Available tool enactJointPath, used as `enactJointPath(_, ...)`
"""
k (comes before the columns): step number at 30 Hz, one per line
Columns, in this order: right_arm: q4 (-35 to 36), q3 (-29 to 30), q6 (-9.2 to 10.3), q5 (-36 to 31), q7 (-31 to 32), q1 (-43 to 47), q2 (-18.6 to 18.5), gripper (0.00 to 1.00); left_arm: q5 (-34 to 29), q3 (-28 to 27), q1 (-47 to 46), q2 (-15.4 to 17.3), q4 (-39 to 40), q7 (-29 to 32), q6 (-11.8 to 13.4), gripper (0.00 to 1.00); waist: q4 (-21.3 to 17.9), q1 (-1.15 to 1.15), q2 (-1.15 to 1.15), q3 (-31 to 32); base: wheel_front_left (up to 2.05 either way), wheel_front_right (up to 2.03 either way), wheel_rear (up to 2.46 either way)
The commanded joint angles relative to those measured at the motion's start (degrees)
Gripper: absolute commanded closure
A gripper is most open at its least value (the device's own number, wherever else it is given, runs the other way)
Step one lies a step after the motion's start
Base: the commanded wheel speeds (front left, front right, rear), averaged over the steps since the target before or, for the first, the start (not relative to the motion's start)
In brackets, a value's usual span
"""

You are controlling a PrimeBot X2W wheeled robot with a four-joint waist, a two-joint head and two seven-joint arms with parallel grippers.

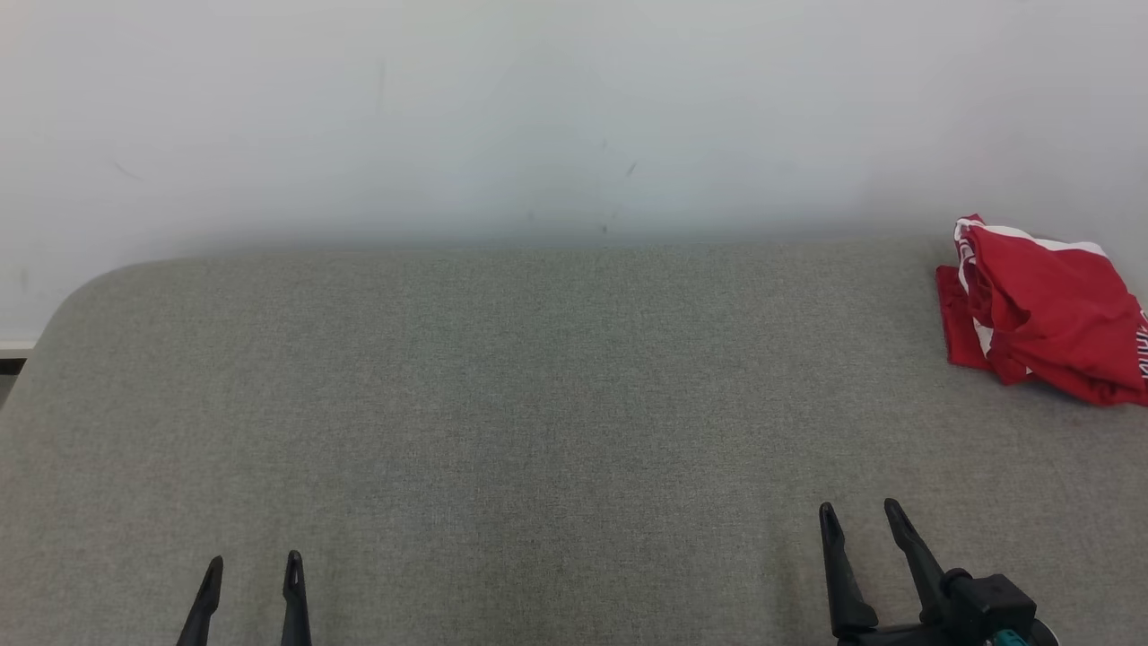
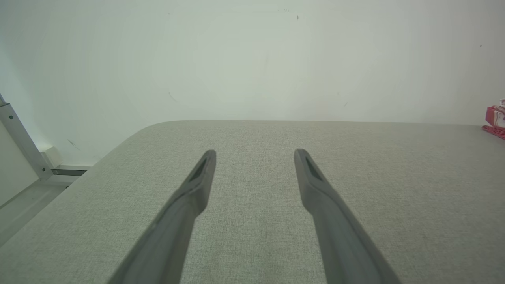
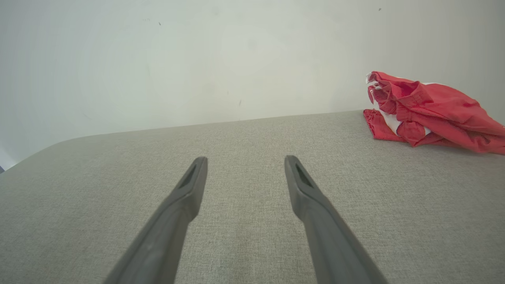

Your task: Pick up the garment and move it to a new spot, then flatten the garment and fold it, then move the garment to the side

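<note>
Left claw point(image 1: 254, 559), right claw point(image 1: 858, 507) spread, empty; garment point(image 1: 1045, 314) crumpled far right on table point(image 1: 538, 404)

white lettering point(image 1: 1143, 345) on red garment point(image 1: 1049, 305), cut off, not readable

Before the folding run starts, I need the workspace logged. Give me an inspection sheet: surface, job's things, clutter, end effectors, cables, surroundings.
Surface: grey fabric-covered table, flat, rounded far-left corner.
Job's things: red garment with white trim, crumpled in a heap at the table's far right near the wall, untouched.
Clutter: nothing seen.
End effectors: left end effector open, holding nothing, over the near left of the table; right end effector open, holding nothing, over the near right, apart from the garment.
Cables: nothing seen.
Surroundings: white wall behind the table; pale metal rail beyond the table's left corner.
</note>
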State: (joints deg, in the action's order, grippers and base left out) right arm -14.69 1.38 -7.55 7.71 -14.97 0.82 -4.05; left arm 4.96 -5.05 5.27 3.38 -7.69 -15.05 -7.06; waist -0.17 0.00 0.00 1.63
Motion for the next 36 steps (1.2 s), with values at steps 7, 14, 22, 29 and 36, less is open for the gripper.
enactJointPath(7,-1.88,0.19,-0.01,0.76,0.63,0.6,0.13,1.0,0.92,-0.09,0.16,-0.32,-1.98,0.37,0.0,1.0,0.01,0.0,0.0,0.06,0.0,0.0,0.0)
enactJointPath(14,-1.69,0.93,0.0,10.05,3.11,-0.42,0.24,1.0,10.46,-0.58,-1.45,-0.33,-2.76,3.07,-0.05,1.0,0.02,0.0,0.0,-0.06,0.0,0.0,0.0)
enactJointPath(22,-1.27,1.24,0.01,17.47,4.84,-1.0,0.34,1.0,18.15,-0.42,-2.27,-0.34,-2.83,4.67,-0.09,1.0,0.03,0.0,0.0,-0.16,0.0,0.0,0.0)
enactJointPath(29,-0.99,1.6,0.01,24.32,6.48,-1.65,0.43,1.0,25.21,-0.45,-3.19,-0.35,-3.08,6.3,-0.14,1.0,0.04,0.0,0.0,-0.27,0.0,0.0,0.0)
enactJointPath(36,-0.76,1.96,0.02,30.63,8.03,-2.23,0.51,1.0,31.72,-0.55,-4.12,-0.36,-3.38,7.88,-0.18,1.0,0.04,0.0,0.0,-0.37,0.0,0.0,0.0)
